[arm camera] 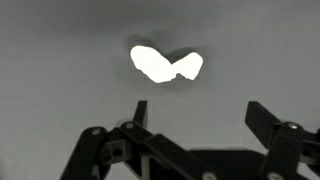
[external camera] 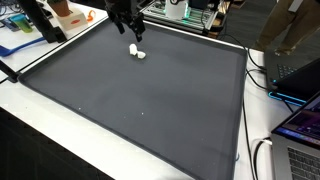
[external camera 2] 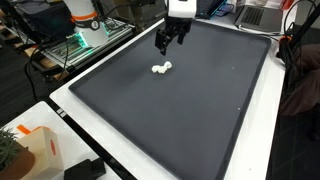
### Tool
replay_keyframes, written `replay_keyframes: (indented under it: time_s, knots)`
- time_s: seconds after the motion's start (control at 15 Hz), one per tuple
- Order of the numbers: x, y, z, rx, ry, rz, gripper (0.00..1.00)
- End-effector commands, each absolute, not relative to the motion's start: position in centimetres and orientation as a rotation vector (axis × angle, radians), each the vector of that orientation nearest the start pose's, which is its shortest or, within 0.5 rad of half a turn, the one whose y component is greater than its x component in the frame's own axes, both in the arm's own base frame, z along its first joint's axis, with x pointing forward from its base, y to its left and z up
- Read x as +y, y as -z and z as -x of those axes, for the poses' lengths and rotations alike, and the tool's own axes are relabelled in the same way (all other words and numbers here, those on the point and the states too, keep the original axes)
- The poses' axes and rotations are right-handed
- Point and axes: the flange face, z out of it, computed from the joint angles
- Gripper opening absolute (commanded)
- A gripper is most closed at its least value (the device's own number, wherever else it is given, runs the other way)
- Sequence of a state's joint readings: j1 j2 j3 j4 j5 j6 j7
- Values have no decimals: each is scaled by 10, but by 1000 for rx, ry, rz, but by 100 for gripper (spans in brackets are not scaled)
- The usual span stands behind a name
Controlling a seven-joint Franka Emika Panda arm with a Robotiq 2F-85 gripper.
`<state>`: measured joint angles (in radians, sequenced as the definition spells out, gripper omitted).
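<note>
Black fingers (arm camera: 139,112) fill the bottom of the wrist view, spread wide with nothing between them. The gripper (arm camera: 197,112) hangs released over a small white lump (arm camera: 165,65), which lies just past the fingertips, untouched. From where I stand, in both exterior views, the lump (external camera: 138,51) (external camera 2: 161,68) rests on a dark grey mat (external camera: 150,105) toward the robot's end, just beside the lowered gripper. That mat covers most of a white table (external camera 2: 70,95). A laptop (external camera: 300,128) sits off one corner.

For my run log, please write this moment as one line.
claw: open | position: hovers near white lump, not touching | lump: lying on dark mat
</note>
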<state>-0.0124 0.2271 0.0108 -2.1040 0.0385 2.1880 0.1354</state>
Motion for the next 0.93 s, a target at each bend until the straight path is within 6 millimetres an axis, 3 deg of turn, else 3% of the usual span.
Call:
replay_keyframes:
  time_s: [0.0,0.33,0.47,0.53,0.87]
  knots:
    - [-1,-288,-579,258,-276,3090,100]
    - [-19,-274,-600,275,-332,3100,100]
    - [-27,-267,-604,323,-403,3121,100]
    - [-19,-274,-597,293,-339,3104,100]
    - [-28,-264,-605,333,-394,3092,100]
